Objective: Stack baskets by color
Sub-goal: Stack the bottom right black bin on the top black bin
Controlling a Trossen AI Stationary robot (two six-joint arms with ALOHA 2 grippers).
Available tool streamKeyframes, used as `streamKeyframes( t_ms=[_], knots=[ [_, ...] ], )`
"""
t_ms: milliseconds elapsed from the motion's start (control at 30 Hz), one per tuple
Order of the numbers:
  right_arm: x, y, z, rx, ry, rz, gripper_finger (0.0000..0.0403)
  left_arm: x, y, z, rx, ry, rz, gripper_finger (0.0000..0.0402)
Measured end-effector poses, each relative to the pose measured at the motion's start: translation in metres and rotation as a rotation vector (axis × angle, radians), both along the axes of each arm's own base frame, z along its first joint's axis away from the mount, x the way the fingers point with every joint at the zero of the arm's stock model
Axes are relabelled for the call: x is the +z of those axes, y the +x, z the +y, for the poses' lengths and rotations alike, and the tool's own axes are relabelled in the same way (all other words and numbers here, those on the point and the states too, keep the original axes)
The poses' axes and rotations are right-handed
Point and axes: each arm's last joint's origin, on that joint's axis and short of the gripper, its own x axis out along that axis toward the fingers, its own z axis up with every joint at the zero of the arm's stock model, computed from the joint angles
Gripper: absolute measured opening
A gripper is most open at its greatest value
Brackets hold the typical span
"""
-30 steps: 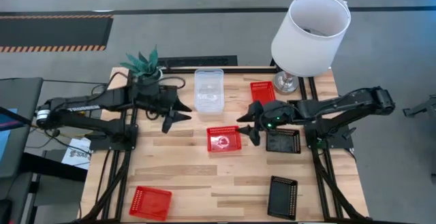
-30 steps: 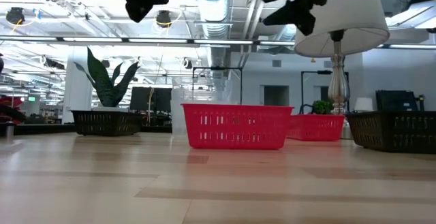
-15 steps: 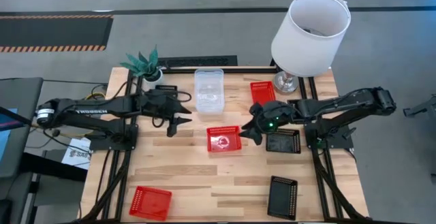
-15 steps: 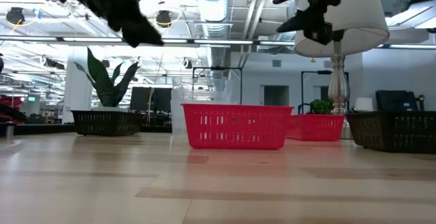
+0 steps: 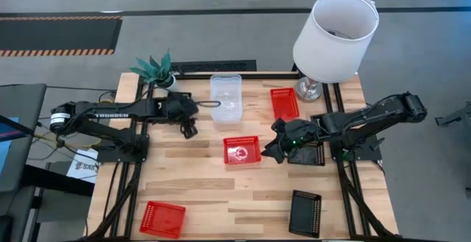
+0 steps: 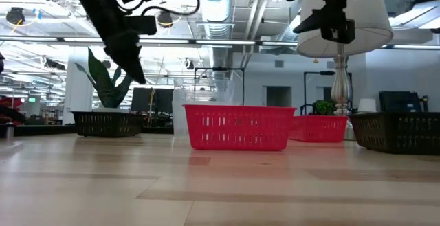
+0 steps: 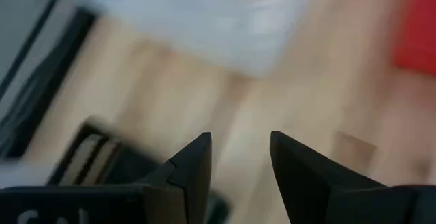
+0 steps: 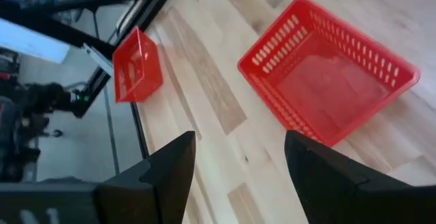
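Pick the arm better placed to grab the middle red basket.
Right. The right gripper hangs open right beside the red basket; the left gripper is farther off, nearer the clear basket.

Left wrist view. The left gripper (image 7: 240, 157) shows two dark fingers (image 7: 194, 163) standing apart with bare wooden table (image 7: 170, 94) visible in the gap. Beyond the fingertips lies a blurred clear basket (image 7: 204, 16). A red basket (image 7: 417, 23) sits at the frame's edge, well apart from it. A dark frame bar (image 7: 41, 94) borders the table.
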Motion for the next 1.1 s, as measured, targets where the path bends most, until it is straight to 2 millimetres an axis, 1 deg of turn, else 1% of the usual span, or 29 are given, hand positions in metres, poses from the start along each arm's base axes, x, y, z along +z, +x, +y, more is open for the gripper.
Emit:
streamKeyframes(
  t_ms=[67,167,267,333,433,600,767,867,1100],
  knots=[
    [-0.001,0.0,0.0,0.004,-0.006,0.006,0.0249,0.003,-0.003,0.004,0.134,-0.022,-0.007,0.0139],
    [-0.001,-0.001,-0.002,0.007,-0.022,0.013,0.0249,0.005,-0.005,0.011,0.303,-0.095,-0.074,0.0139],
    [-0.003,-0.001,-0.005,0.015,-0.052,0.024,0.0249,-0.001,-0.006,0.022,0.457,-0.197,-0.112,0.0139],
    [-0.004,-0.002,-0.007,0.024,-0.074,0.04,0.0249,-0.007,-0.007,0.029,0.52,-0.24,-0.083,0.0139],
    [-0.009,-0.005,-0.012,0.013,-0.089,0.102,0.0249,-0.015,-0.005,0.036,0.547,-0.281,-0.051,0.0139],
    [-0.018,-0.017,-0.029,0.035,-0.147,0.26,0.0249,-0.018,-0.003,0.037,0.541,-0.314,-0.041,0.0139],
    [-0.027,-0.029,-0.039,0.117,-0.186,0.409,0.0249,-0.021,-0.012,0.036,0.643,-0.266,0.025,0.0139],
    [-0.031,-0.037,-0.042,0.161,-0.216,0.488,0.0249,-0.021,-0.014,0.037,0.682,-0.246,0.027,0.0139],
    [-0.033,-0.043,-0.05,0.213,-0.238,0.544,0.0249,-0.024,-0.012,0.039,0.714,-0.246,0.03,0.0139]
  ],
)
